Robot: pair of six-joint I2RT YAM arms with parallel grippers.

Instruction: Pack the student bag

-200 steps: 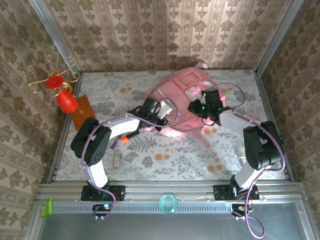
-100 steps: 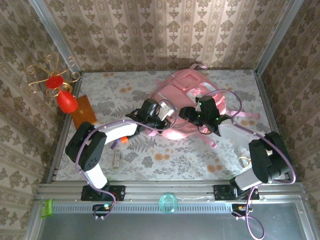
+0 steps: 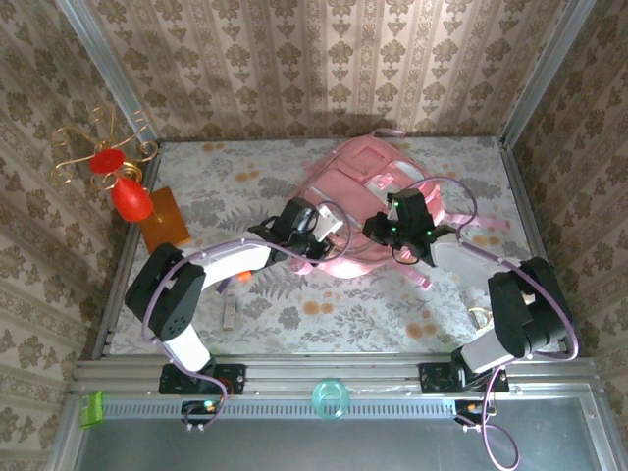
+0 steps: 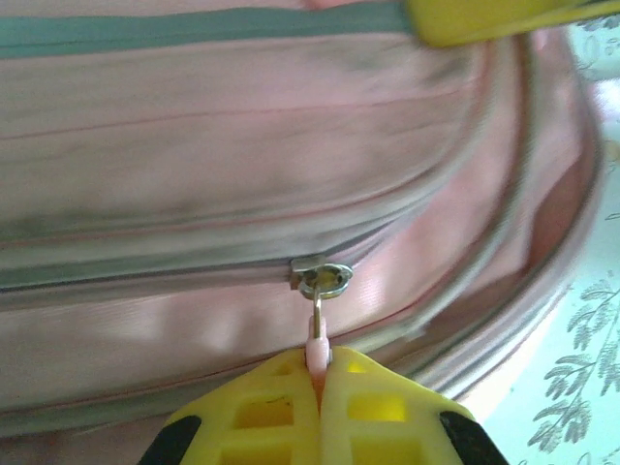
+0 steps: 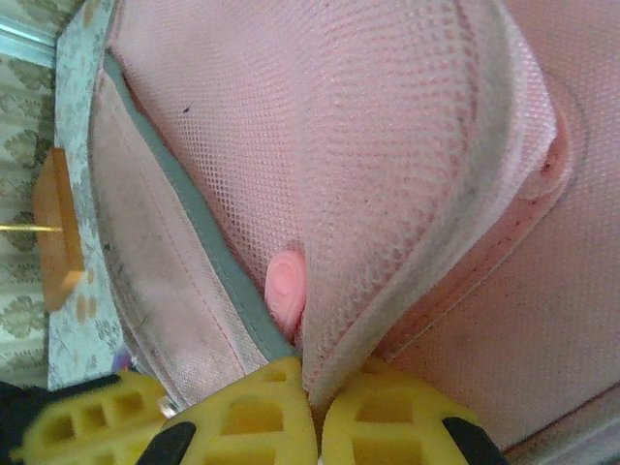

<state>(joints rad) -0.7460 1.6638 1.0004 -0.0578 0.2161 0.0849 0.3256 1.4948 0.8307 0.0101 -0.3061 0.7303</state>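
Pink backpack (image 3: 365,162) flat on the floral tabletop (image 3: 216,177), toward the far right, between the two arms. Left fingers (image 4: 334,412) pressed fully together on a small pink zipper pull (image 4: 317,351), joined above to a metal slider (image 4: 323,279) on a zip along the backpack's side. Right fingers (image 5: 291,412) likewise shut tight, pinching a padded mesh fold (image 5: 455,242) of the backpack, just beside a grey-edged seam and a pink tab (image 5: 286,291). At the tabletop's left edge, well apart from the backpack, a red ornament (image 3: 128,196) and an orange block (image 3: 165,218).
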